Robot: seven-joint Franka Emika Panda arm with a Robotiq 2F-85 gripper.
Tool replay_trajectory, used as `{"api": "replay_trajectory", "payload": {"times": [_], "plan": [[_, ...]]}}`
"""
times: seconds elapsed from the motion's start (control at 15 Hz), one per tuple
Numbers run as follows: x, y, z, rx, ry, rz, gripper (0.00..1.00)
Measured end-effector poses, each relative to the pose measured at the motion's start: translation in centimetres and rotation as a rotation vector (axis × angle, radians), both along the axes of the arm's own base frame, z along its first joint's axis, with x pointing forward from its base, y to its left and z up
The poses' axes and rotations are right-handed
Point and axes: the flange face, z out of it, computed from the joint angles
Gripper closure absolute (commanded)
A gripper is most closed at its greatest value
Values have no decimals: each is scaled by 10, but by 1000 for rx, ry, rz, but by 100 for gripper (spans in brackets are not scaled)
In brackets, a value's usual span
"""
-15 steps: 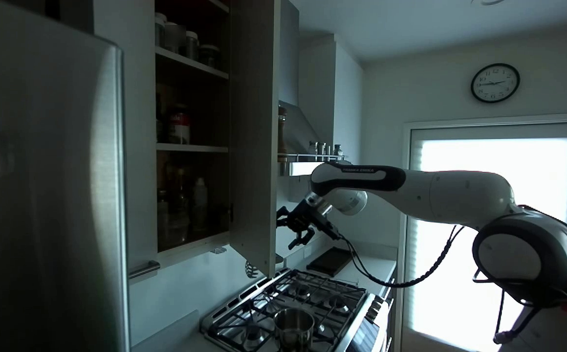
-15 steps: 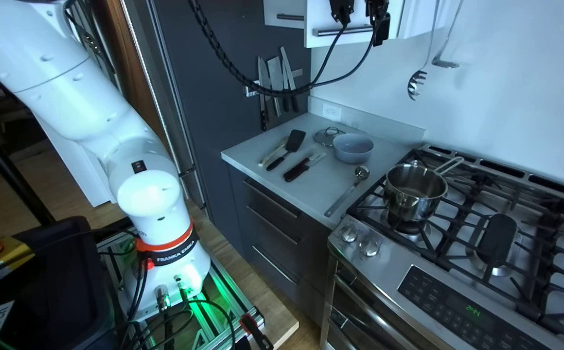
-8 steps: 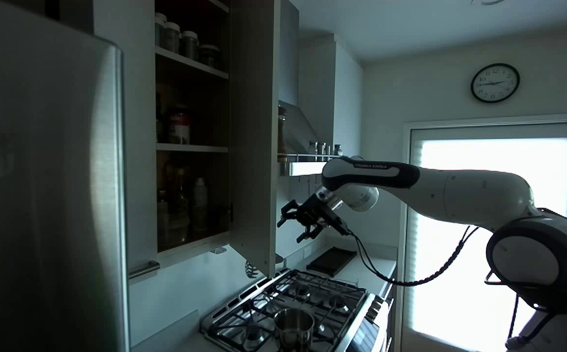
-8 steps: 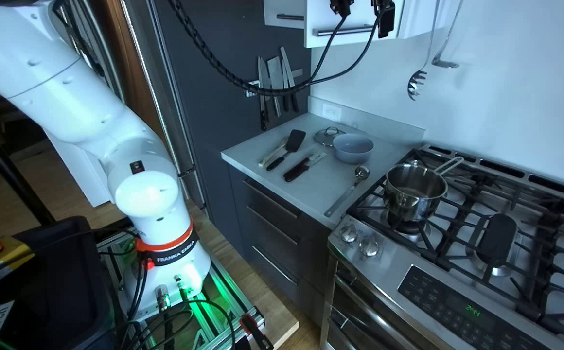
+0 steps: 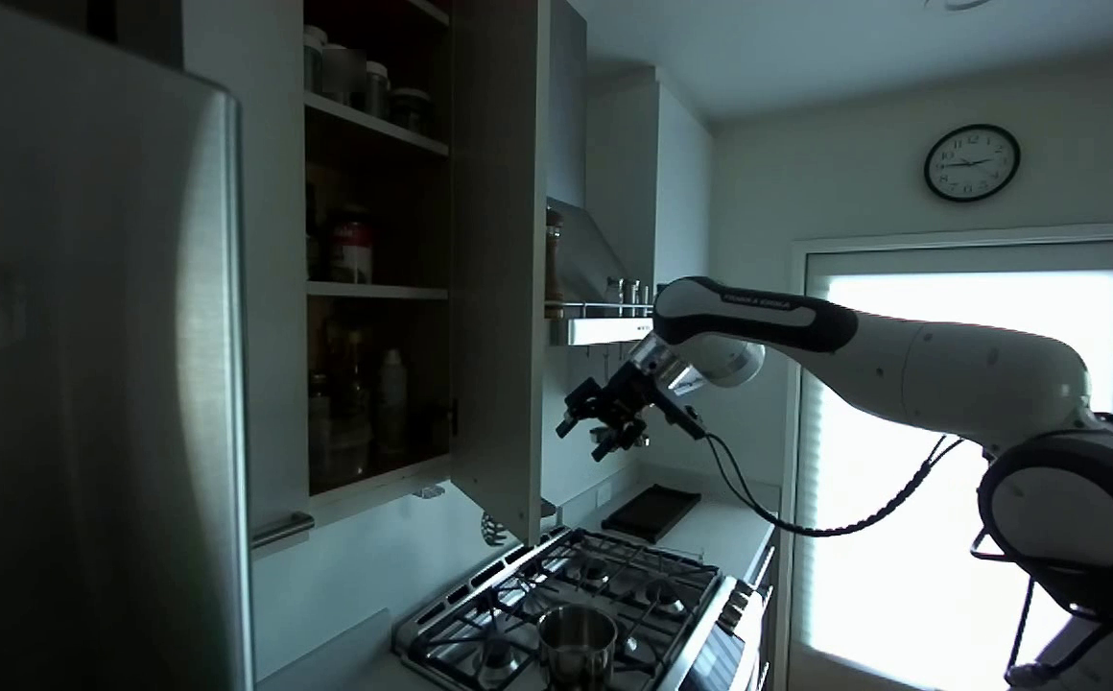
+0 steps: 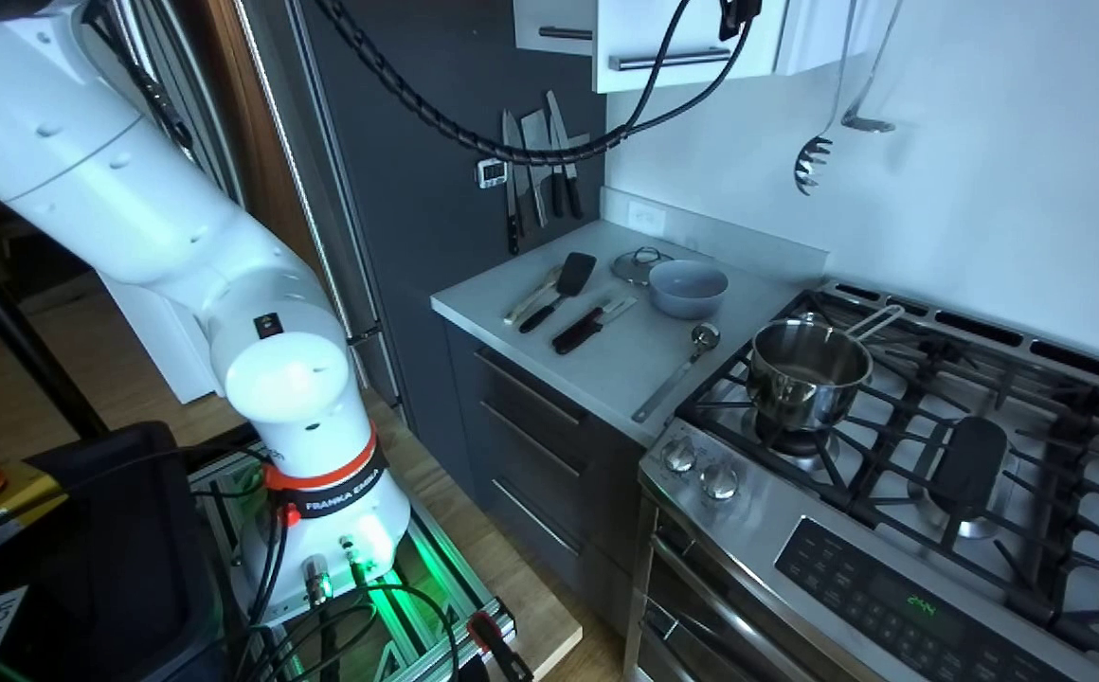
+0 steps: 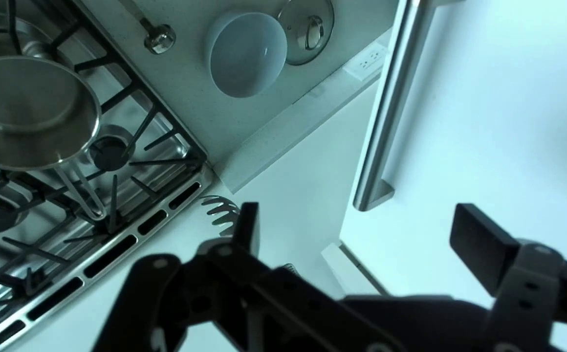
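My gripper [image 5: 582,440] is open and empty, in the air above the stove [image 5: 556,595] and apart from the open cabinet door [image 5: 497,240]. In the wrist view the two black fingers are wide apart [image 7: 357,220], with the white door [image 7: 489,122] and its metal bar handle [image 7: 386,112] beyond them. The handle also shows in an exterior view [image 6: 671,60], where only a black part near the gripper is seen at the top edge and the fingers are out of view. The open cabinet holds a red-labelled jar [image 5: 352,250] and a pale bottle [image 5: 391,398].
A steel pot [image 6: 810,388] stands on the burner grates. The counter bears a grey bowl [image 6: 689,289], a glass lid [image 6: 638,267], a ladle [image 6: 673,379], a black spatula [image 6: 573,275] and knives. A spaghetti server [image 6: 810,166] hangs on the wall. A fridge [image 5: 86,384] stands beside the cabinet.
The arm has drawn back and slightly up, away from the cabinet door. The gripper, partly hidden behind the door edge before, is now clear of it. The door has not visibly moved.
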Motion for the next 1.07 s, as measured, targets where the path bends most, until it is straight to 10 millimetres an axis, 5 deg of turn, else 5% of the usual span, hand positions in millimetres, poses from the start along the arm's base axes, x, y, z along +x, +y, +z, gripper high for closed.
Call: {"api": "replay_trajectory", "payload": {"times": [0.4,1.07], "plan": [[-58,9,40,-142,-45,171,0],[-112,92,85,-295,-86,376,0]]}}
